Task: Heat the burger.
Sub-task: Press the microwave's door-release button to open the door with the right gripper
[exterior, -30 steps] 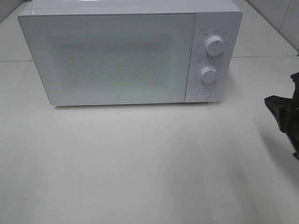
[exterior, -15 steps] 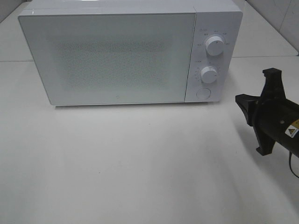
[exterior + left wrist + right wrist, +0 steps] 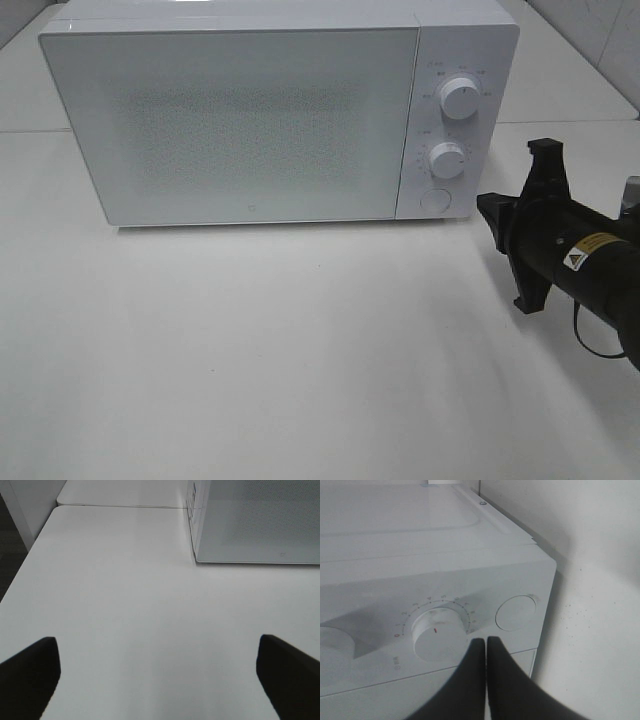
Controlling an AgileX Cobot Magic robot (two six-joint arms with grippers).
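White table [image 3: 300, 380] holds one microwave [image 3: 250, 120] with two knobs [image 3: 458, 97] — left pincer [image 3: 157, 645] spread, right pincer [image 3: 486, 644] pressed together.

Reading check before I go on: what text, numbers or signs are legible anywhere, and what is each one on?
"0", "1", "2", "3", "4": scale around the lower knob of the microwave, right wrist view; the numbers after these are blurred.
Yellow sticker with a warning triangle, on the right arm: wording too small to read.
Small mark low on the microwave door: unreadable.
Print around the upper knob: too small to read.
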